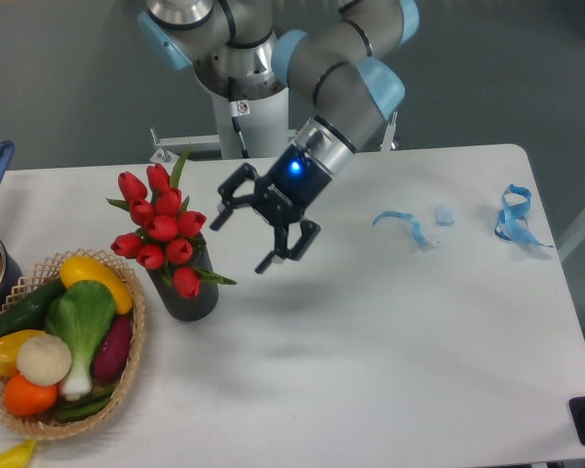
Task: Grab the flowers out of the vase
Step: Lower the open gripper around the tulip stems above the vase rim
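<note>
One gap decides the coming move: the gripper (249,234) hangs to the right of the flowers (161,226), apart from them, with bare table (390,331) showing between its nearer finger and the outermost red bud. Its fingers are spread wide and hold nothing. Taking the vase (185,291) as the landmark, the flowers stand in its mouth and rise from it up and to the left, so the bunch's long axis leans away from the gripper rather than toward it. The gripper sits to the right of the vase and above its rim, about level with the middle of the bunch. The vase rests on the table just right of the wicker basket (127,375), close enough that I cannot tell whether they touch.

In my judgement the reach is under way and no grasp has begun. The fingers look angled down and leftward, toward the flowers, so the move likely calls for closing the sideways gap and bracketing the bunch across its width, above the vase's mouth, without nudging the vase.
</note>
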Controlling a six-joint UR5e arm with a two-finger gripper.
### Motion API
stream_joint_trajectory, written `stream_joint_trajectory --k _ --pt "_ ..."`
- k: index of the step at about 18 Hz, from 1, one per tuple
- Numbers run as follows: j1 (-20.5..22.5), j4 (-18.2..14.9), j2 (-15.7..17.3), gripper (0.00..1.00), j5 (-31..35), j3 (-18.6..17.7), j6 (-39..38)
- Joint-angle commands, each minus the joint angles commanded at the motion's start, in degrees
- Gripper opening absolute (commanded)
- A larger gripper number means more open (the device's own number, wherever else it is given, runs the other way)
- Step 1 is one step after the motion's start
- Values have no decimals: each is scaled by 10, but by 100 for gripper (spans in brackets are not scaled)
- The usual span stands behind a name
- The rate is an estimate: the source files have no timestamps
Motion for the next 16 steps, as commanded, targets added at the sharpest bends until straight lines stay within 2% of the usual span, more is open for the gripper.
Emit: stream_joint_trajectory --k 3,10,12,16 --pt "-5 0 3 100 0 -15 6" --pt "-25 1 -8 100 -21 -13 12" --pt "-26 1 -16 100 -20 -11 12" --pt "-54 7 -44 100 -21 2 11"
